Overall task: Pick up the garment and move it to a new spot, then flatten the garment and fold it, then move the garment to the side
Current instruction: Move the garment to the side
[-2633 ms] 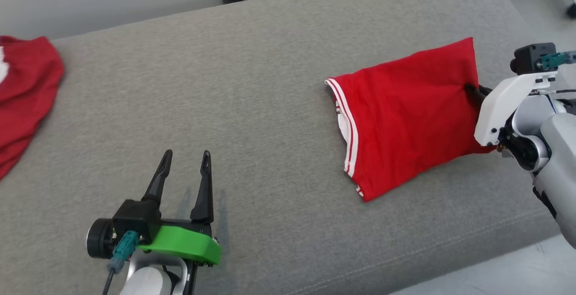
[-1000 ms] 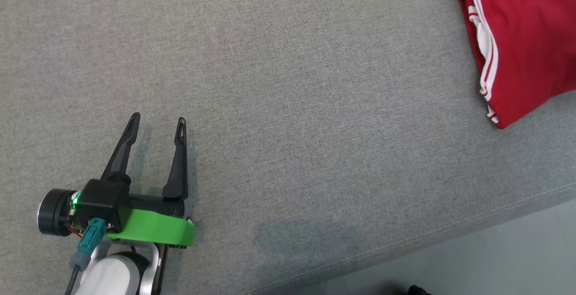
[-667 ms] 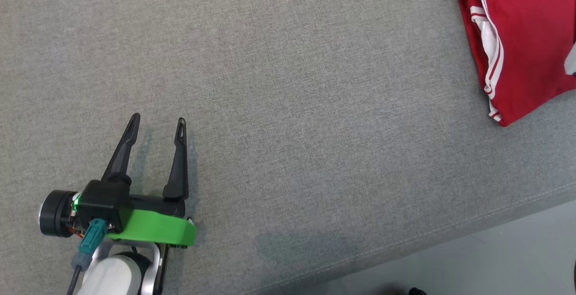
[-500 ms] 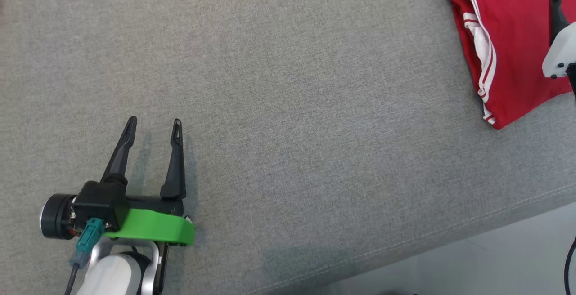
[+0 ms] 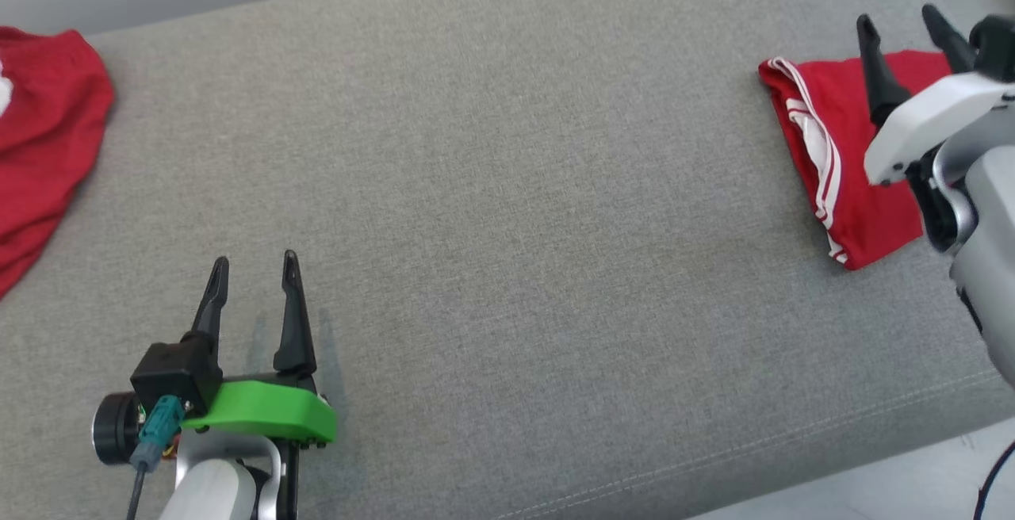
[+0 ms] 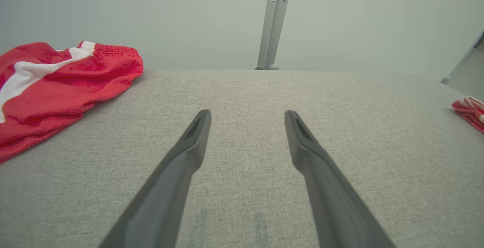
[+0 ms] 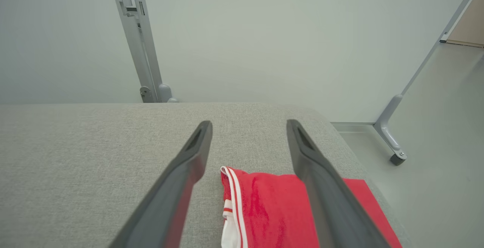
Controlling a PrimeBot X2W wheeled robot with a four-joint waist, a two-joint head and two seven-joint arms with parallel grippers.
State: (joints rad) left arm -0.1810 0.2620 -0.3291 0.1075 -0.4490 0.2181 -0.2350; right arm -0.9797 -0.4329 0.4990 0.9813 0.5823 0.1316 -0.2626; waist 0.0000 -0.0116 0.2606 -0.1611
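Lying folded, the red garment with white-striped edge sits under the wide-open, empty right end effector.

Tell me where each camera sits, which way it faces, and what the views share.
Head view: on the head, looking down at the grey cushion; left gripper lower left, right gripper above the folded garment, both open.
Left wrist view: on the left wrist, looking along its fingers across the cushion; loose red garment at left.
Right wrist view: on the right wrist, looking along its fingers onto the folded garment.
Shared: all three show the folded garment.
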